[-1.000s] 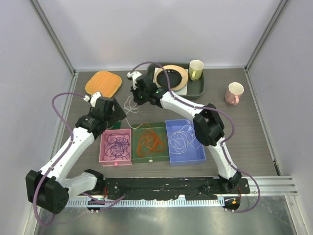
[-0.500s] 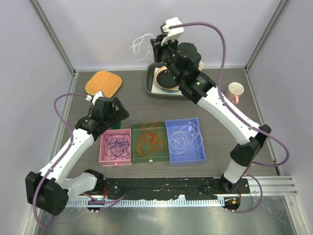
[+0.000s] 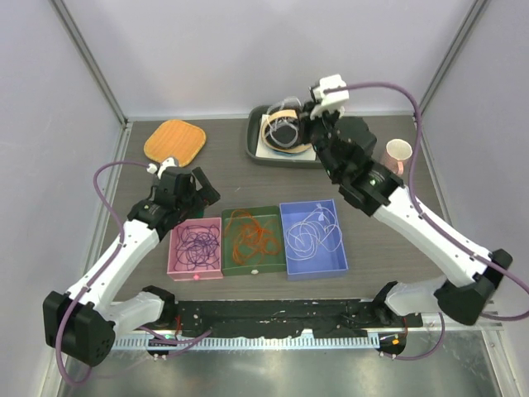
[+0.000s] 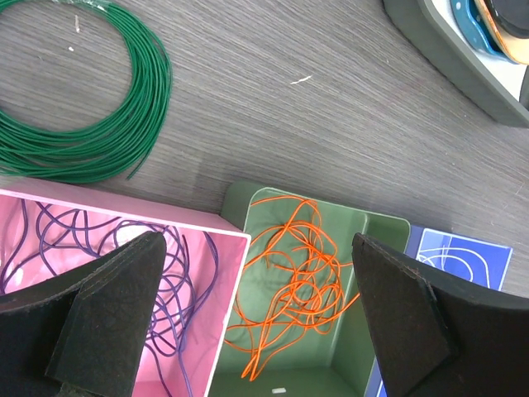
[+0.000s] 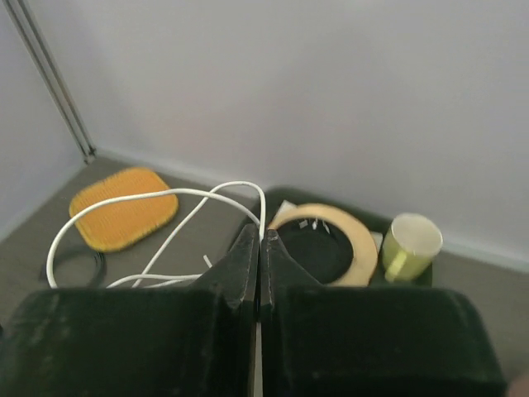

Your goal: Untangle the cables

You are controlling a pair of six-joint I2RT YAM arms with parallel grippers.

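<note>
- The right gripper has its fingers pressed flat together, pinching a white cable that springs out from between the tips in open loops.
- It hangs above the dark tray at the back of the table, and the held cable dangles over the tray's contents.
- In that tray lie a tan ring around a black disc and a yellow-green cup. An orange mat sits on the table to its left and a pink cup to its right.
- The left gripper has its fingers spread wide and holds nothing.
- It hovers over the border between the pink bin and the green bin.
- A purple cable is heaped in the pink bin and an orange cable in the green one.
- More white cable lies coiled in the blue bin.
- A green coil rests on the table just behind the pink bin.
</note>
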